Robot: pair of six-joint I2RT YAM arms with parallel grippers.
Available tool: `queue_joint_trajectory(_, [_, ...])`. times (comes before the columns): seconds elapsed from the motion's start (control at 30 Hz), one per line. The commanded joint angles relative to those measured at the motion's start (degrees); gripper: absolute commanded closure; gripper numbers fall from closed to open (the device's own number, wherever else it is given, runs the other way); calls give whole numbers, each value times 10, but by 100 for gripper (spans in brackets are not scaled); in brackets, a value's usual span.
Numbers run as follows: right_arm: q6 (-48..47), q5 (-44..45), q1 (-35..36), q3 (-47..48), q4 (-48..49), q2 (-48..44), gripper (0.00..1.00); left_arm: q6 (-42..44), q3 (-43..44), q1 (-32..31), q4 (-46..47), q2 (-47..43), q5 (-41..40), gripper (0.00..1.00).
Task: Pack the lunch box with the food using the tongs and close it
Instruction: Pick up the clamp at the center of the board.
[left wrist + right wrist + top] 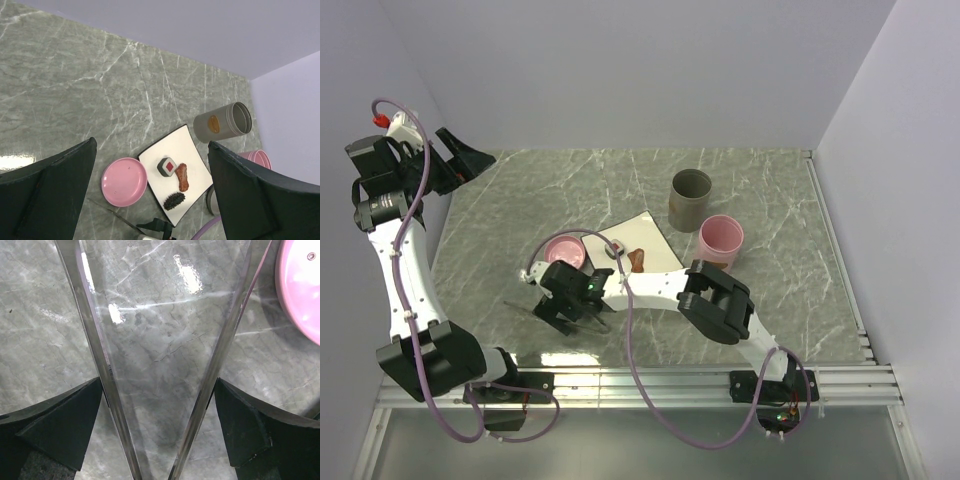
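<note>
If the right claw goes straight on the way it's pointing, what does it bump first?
Probably the thin silver metal tongs, lying in a V on the grey marble table straight ahead of the open right gripper. Depth is unclear, though.

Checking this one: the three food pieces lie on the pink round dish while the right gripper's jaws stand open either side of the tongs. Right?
Not quite. The three food pieces lie on the white square plate, not on the pink round dish beside it, as the left wrist view shows. The right gripper does have its jaws open either side of the tongs.
</note>
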Motion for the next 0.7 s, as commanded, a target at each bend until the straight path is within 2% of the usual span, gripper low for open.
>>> queue_joint_trajectory(0.0, [3, 10, -3, -8, -25, -7, 0, -10, 4, 3, 22, -18, 18, 1])
queue_joint_trajectory(0.3, [16, 1, -1, -8, -32, 0, 5, -9, 7, 5, 19, -19, 16, 1])
queue_joint_trajectory(0.5, [9, -3, -10, -15, -47, -46, 14, -6, 11, 5, 15, -18, 15, 1])
queue_joint_trajectory(0.67, [2, -11, -17, -23, -58, -87, 25, -14, 4, 5, 23, -18, 21, 1])
